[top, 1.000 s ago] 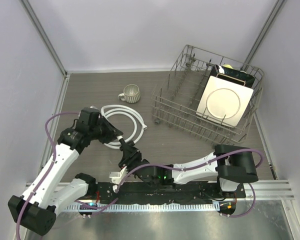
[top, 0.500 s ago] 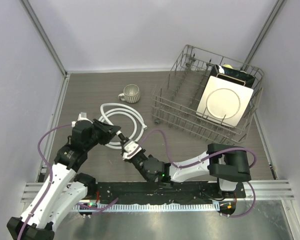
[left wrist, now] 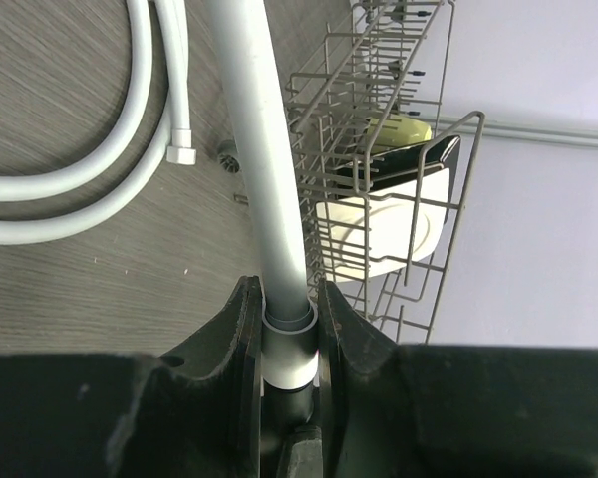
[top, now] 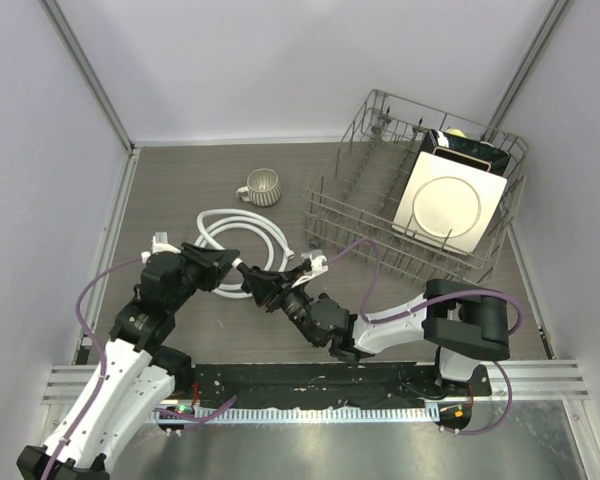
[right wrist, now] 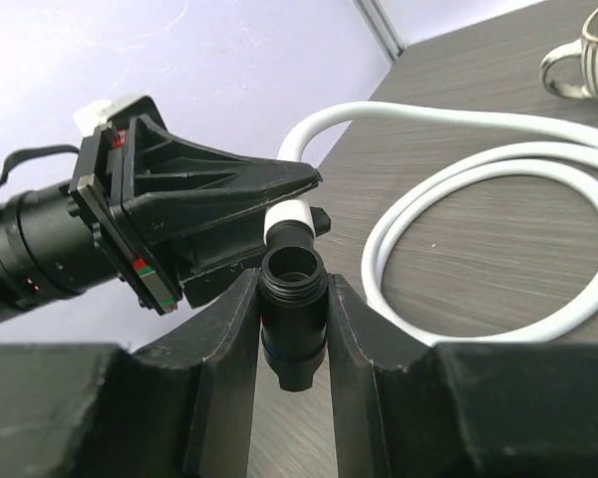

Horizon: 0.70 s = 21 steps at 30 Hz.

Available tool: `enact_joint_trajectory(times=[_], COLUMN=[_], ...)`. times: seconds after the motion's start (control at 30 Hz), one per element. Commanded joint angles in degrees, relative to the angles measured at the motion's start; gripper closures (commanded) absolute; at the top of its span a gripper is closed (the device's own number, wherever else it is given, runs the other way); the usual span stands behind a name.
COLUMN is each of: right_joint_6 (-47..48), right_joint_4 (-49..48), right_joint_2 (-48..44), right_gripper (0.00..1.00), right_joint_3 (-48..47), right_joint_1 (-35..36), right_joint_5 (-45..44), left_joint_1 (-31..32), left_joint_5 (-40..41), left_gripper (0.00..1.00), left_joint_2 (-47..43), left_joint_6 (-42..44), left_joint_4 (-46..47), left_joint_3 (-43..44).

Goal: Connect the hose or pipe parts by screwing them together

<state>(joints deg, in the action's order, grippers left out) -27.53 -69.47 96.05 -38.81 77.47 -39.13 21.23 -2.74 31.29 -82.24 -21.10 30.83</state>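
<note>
The white hose (top: 242, 222) lies looped on the table (top: 180, 175), left of centre; one end rises to the left gripper (left wrist: 284, 299), jaws clamped on its white end nut (left wrist: 287, 360); right in front of it sits the black fitting (right wrist: 293, 304), pinched tight in the right gripper (right wrist: 292, 287), its threaded mouth facing away from that nut; whether the two touch cannot be told; the hose's other nut (top: 290, 253) rests near the dish rack (top: 352, 238); further off are a ribbed mug (top: 262, 186) and, at far right, a cream plate (top: 448, 205) in the rack.
</note>
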Motion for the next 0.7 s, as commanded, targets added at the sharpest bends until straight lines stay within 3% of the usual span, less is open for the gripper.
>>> enact_joint_trajectory(times=[0.0, 0.03, 0.07, 0.17, 0.27, 0.4, 0.5, 0.57, 0.67], right_joint_6=[-11.6, -12.0, -11.9, -8.9, -4.6, 6.3, 21.4, 35.1, 53.5], right_joint_4=[-4.6, -5.4, -7.7, -11.3, -8.0, 2.7, 15.9, 28.6, 39.5], right_joint_2=[1.5, 1.6, 1.5, -0.5, -5.6, -15.3, -22.9, -27.1, -29.3], right_gripper=[0.82, 0.76, 0.60, 0.40, 0.28, 0.25, 0.24, 0.23, 0.22], right_joint_3=[0.4, 0.8, 2.2, 6.6, 11.6, 15.4, 13.9, 9.0, 2.5], right_joint_1=[-2.4, -2.5, -2.4, -2.4, -2.4, -2.5, -2.4, -2.3, -1.7], right_joint_5=[-3.1, -2.8, -2.3, 1.7, 4.1, 6.7, 9.8, 11.9, 13.9], left_joint_1=[1.0, 1.1, 1.1, 1.0, 1.1, 1.0, 0.9, 0.9, 1.0], left_joint_5=[-4.9, -4.6, -3.6, -0.9, 0.2, -0.7, -0.9, -0.8, -0.9], left_gripper=[1.00, 1.00, 1.00, 1.00, 1.00, 1.00, 1.00, 1.00, 1.00], left_joint_2=[-2.0, -2.1, -2.2, -2.4, -0.7, 1.8, 4.3, 6.1, 10.2], left_joint_6=[-2.6, -2.2, -2.0, 0.6, 4.4, 7.3, 9.6, 12.0, 13.9], left_joint_4=[7.7, 7.6, 6.4, 3.1, -0.8, -3.9, -7.6, -12.8, -18.3], left_joint_3=[0.3, 0.2, 0.5, 1.8, 4.4, 7.4, 10.2, 13.2, 16.6])
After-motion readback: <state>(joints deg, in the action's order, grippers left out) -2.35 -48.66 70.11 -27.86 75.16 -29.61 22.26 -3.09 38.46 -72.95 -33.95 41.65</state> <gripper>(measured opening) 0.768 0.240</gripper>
